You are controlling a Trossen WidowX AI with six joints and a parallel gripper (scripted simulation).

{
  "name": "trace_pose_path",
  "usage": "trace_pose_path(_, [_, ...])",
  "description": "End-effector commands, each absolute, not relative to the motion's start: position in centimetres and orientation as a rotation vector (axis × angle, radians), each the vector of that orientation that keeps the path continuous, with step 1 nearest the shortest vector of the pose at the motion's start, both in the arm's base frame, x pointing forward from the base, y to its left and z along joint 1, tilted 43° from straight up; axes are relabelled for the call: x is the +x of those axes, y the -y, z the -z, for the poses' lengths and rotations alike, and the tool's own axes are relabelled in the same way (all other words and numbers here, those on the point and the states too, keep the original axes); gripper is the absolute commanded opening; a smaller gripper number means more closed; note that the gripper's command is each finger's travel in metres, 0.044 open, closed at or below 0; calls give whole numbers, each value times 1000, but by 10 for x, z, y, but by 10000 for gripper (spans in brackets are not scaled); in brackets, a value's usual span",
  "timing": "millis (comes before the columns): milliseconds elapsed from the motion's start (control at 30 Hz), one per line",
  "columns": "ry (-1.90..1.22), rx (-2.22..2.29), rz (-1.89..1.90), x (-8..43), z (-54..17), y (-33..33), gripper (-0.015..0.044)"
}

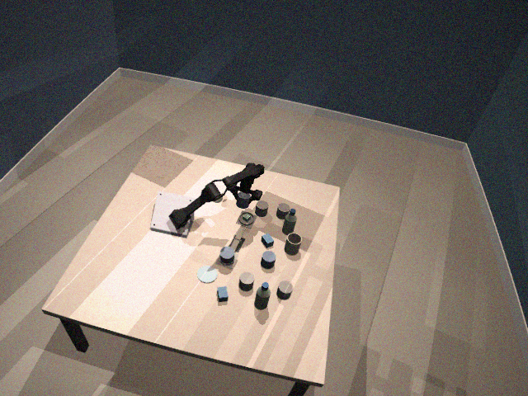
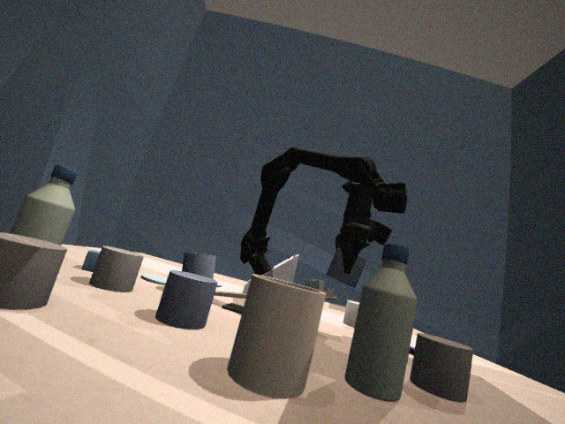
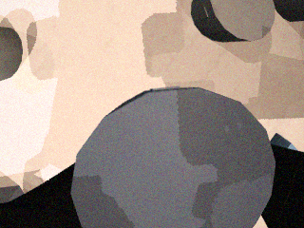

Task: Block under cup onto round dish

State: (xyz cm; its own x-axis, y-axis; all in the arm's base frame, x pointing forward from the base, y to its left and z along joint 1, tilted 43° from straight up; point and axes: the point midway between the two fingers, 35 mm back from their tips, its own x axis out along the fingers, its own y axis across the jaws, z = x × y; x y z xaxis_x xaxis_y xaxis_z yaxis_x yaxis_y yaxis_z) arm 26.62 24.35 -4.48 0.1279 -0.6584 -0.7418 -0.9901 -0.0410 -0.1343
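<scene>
My gripper (image 1: 243, 196) (image 2: 349, 265) (image 3: 165, 154) is shut on a blue-grey cup (image 1: 242, 201) (image 2: 335, 268) (image 3: 142, 157), held tilted in the air near the far end of the balance (image 1: 238, 242). A small green block (image 1: 246, 217) (image 2: 314, 283) sits uncovered on that end. The other blue-grey cup (image 1: 227, 254) (image 2: 199, 264) stands on the opposite end. The pale round dish (image 1: 207, 274) (image 2: 154, 278) lies beside that cup, with nothing on it. The held cup fills much of the wrist view and hides what is below it.
Bottles (image 1: 289, 223) (image 1: 261, 297) and a taller open container (image 1: 293, 244) (image 2: 275, 342) stand on the right side. Several short cylinders stand around the balance, one blue-grey (image 1: 268, 259) (image 2: 185, 301). Blue blocks (image 1: 267, 240) (image 1: 222, 294) lie near the balance and dish.
</scene>
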Motion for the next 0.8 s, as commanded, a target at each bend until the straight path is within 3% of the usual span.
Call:
trace_pose_path(0, [-1587,-1766,-666,253,59,-248,0])
trace_pose_path(767, [-1585,-1764,-665,195,129,-237,0])
